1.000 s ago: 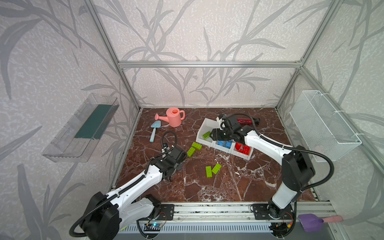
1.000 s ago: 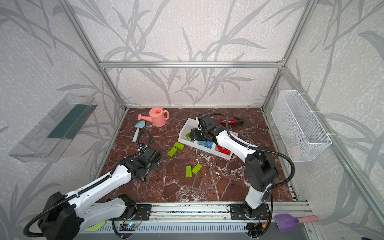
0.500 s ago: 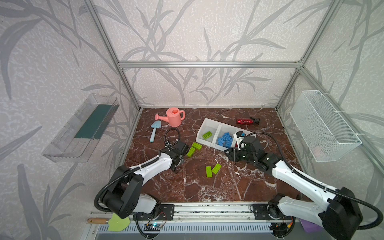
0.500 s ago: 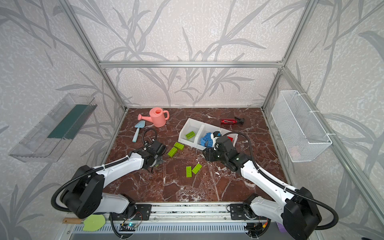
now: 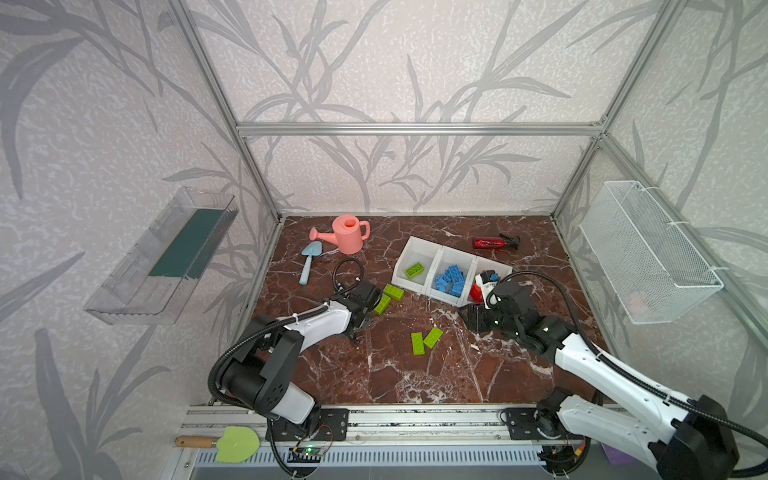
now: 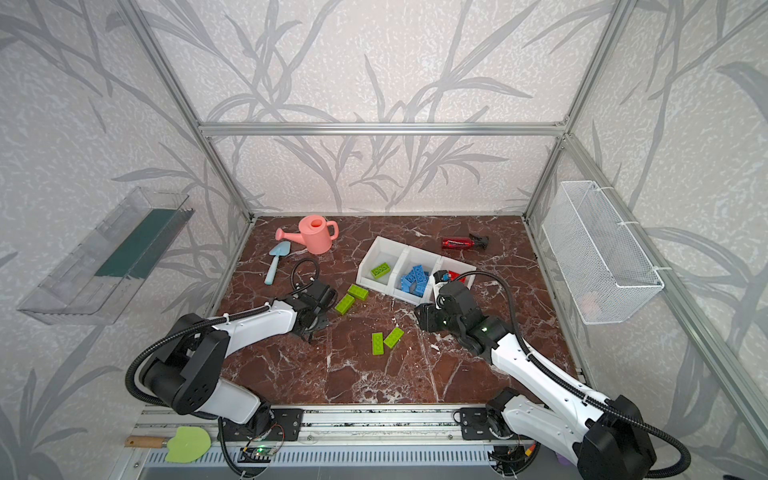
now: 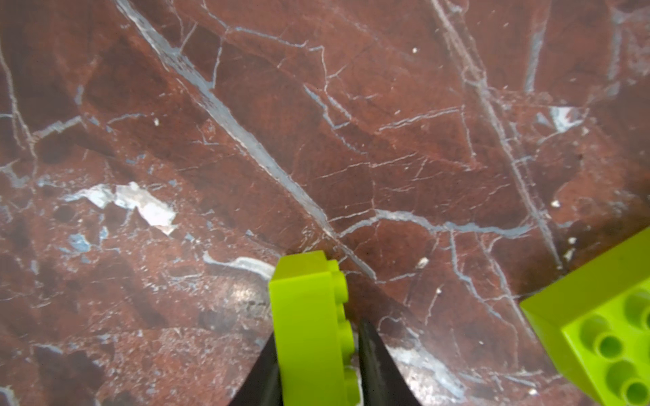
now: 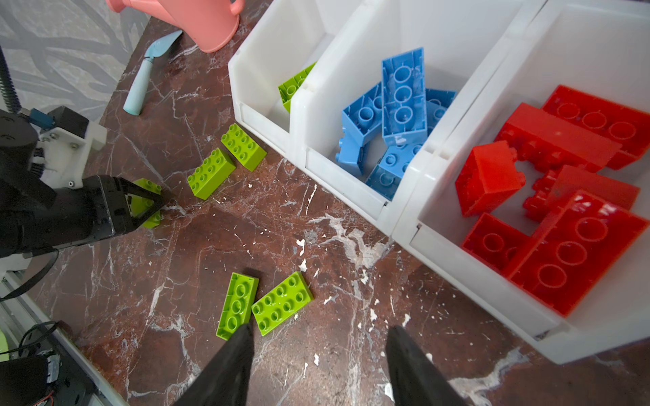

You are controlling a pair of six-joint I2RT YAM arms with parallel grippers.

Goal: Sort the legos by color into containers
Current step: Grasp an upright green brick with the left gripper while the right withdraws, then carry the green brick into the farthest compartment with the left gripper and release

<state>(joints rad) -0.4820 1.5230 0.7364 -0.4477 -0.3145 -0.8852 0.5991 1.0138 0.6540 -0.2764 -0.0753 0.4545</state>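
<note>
Left wrist view shows the left gripper point(image 7: 316, 355) with its fingers closing on a lime green brick point(image 7: 306, 316), which stands on edge between them over the marble floor point(image 7: 316, 140). This gripper sits in front of the containers point(image 5: 417, 249), out past their green end. The right gripper point(image 8: 318, 348) hangs just in front of the containers' red end, fingers apart and nothing between them. Two green bricks point(image 8: 281, 305) lie touching on the floor, farther in front of the containers. Two more green bricks point(image 8: 211, 172) lie just beside the green end's front corner. Inside the containers are a single green brick point(image 8: 293, 89), blue bricks point(image 8: 401, 95) in the middle bin and red bricks point(image 8: 569, 253). Left of the containers, past their green end, is a pink watering can point(image 5: 349, 235), and beyond the containers is a dark red spray bottle point(image 5: 490, 242).
</note>
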